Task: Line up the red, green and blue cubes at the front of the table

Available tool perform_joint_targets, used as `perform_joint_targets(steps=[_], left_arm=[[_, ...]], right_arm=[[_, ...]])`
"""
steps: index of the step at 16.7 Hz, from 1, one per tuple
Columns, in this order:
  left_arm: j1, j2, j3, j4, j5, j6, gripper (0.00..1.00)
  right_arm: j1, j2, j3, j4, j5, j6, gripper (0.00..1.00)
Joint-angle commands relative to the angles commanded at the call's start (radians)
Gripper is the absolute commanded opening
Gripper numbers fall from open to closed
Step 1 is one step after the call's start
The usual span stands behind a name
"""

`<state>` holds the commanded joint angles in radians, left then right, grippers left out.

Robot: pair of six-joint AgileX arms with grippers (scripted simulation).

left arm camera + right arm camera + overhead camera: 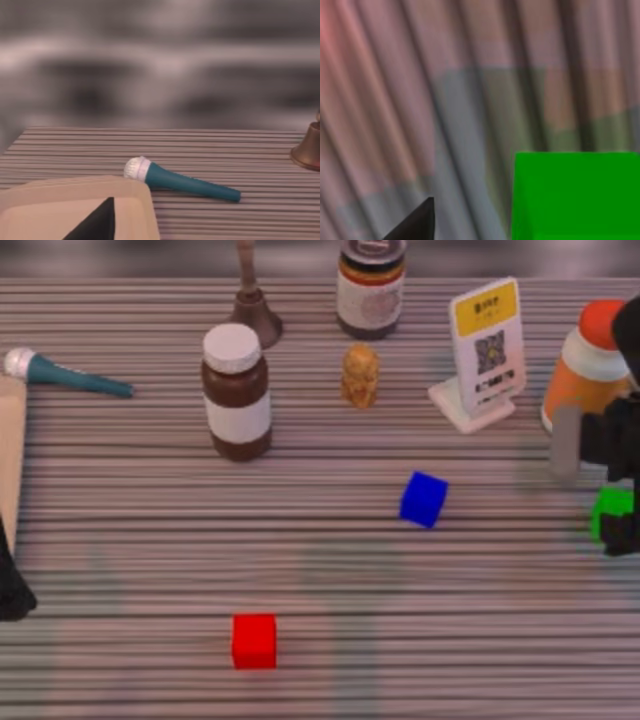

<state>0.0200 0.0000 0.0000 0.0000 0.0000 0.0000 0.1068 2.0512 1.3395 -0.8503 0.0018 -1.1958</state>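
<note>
While right fingers (622, 525) are open near green cube (608, 512), orange bottle (590, 365) behind, blue cube (424, 499) apart.

Top cam looks down at an angle, covering much of the striped table (140, 500). Left wrist cam sits low at the table's left edge, looking level across it; shares the teal microphone (75, 375) (182, 181) with top. Right wrist cam faces down, very close; shares the green cube (610, 512) (575, 195).
</note>
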Motion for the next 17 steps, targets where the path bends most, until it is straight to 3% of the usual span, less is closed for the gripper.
perform_joint_targets(steps=[6,17], left_arm=[[0.000,0.000,0.000,0.000,0.000,0.000,1.00],[0.000,0.000,0.000,0.000,0.000,0.000,1.00]], right_arm=[[0.001,0.022,-0.029,0.042,0.000,0.000,1.00],[0.001,0.022,-0.029,0.042,0.000,0.000,0.17]])
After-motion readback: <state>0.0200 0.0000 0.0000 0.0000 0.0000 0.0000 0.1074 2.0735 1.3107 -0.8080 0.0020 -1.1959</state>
